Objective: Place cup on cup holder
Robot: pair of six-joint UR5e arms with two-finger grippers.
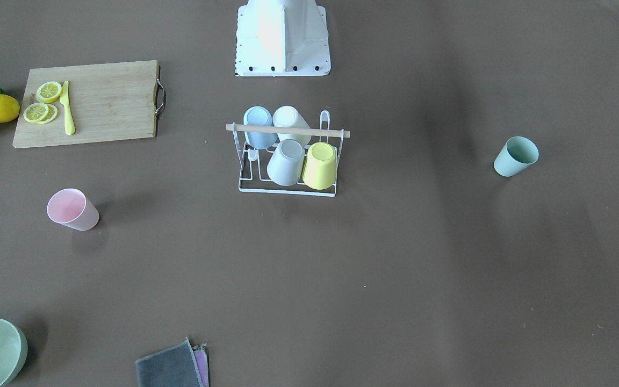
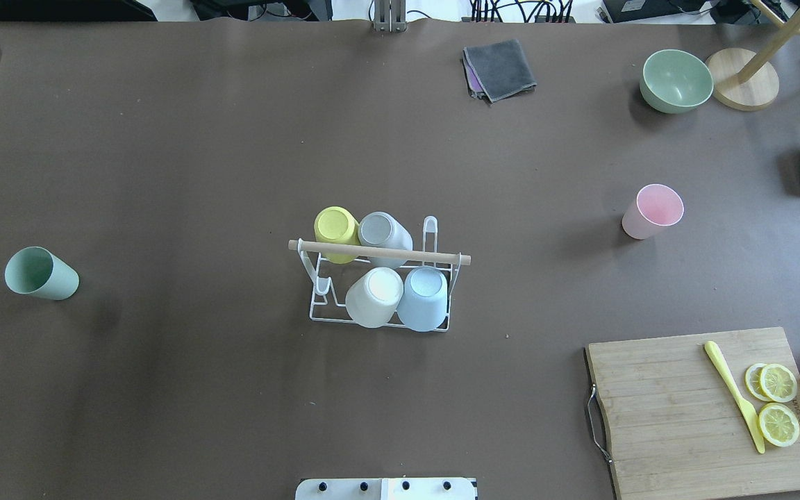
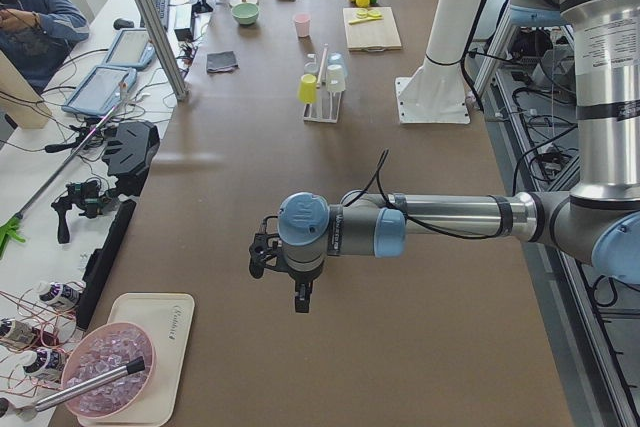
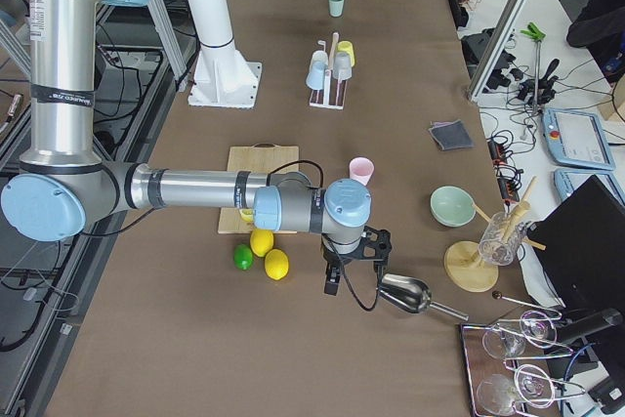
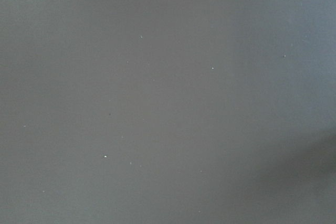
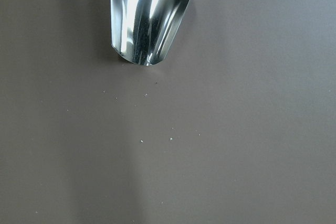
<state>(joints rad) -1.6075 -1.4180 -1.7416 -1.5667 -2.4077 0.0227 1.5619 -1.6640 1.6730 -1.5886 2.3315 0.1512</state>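
Left gripper (image 3: 290, 282), right gripper (image 4: 344, 269): jaws open, empty

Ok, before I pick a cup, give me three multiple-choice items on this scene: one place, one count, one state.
1. How many cups sit on the cup holder? A. two B. four C. six
2. Where is the pink cup? A. on the holder B. loose, on the robot's left C. loose, on the robot's right
3. How does the green cup stand? A. upright, mouth up B. inverted C. on its side
Answers: 1 B, the yellow cup, grey cup, white cup and blue cup sit inverted on it. 2 C, the overhead view shows it right of the holder. 3 A, its open mouth faces up.
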